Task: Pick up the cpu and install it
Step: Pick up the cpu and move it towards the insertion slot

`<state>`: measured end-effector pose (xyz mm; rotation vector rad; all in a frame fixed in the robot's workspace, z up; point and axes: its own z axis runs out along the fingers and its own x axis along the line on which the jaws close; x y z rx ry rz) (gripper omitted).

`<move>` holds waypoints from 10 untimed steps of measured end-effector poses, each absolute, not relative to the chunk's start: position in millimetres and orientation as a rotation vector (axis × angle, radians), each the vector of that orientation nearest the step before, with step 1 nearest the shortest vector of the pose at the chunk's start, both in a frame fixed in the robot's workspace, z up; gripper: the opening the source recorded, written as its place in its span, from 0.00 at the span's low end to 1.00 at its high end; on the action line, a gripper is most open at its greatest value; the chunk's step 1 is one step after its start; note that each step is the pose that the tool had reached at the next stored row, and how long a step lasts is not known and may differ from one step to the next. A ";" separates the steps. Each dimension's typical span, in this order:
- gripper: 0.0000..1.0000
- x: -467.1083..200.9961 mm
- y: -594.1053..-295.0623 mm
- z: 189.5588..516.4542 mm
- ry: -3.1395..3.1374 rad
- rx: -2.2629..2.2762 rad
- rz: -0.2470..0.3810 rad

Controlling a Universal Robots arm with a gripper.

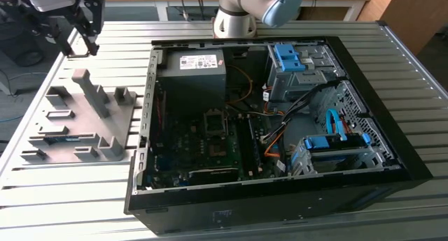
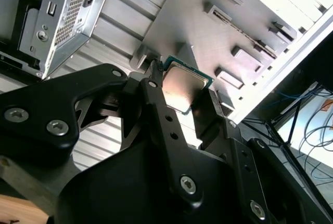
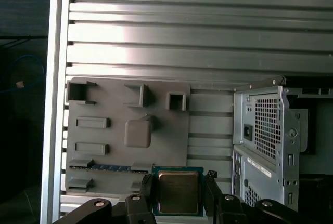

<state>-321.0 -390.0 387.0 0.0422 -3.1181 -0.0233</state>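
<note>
The cpu (image 3: 178, 192) is a small square chip with a dull silver top and a green rim. It sits clamped between my gripper's (image 3: 179, 199) black fingers (image 3: 147, 190). In the second wrist view the cpu (image 2: 183, 84) shows tilted, held by its edges in the gripper (image 2: 182, 102). In the exterior view my gripper (image 1: 79, 51) hangs high at the far left, above the table and off the computer case (image 1: 140, 146). Inside the case the motherboard's cpu socket (image 1: 215, 123) lies with its frame showing.
A grey holder plate (image 1: 105, 146) with raised blocks lies at the exterior view's left of the case, with a dark memory stick (image 1: 60, 140) in one slot. A grey power supply box (image 1: 192, 67), blue drive cages (image 1: 329, 142) and cables fill the case. The arm's base (image 1: 234, 18) stands behind it.
</note>
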 end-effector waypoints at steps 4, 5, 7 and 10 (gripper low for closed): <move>0.47 -313.5 -390.0 387.1 -3.118 0.042 -0.023; 0.47 -311.7 -390.0 387.1 -3.118 0.042 -0.023; 0.47 -307.8 -390.0 387.0 -3.118 0.042 -0.023; 0.47 -302.1 -390.0 387.0 -3.118 0.042 -0.023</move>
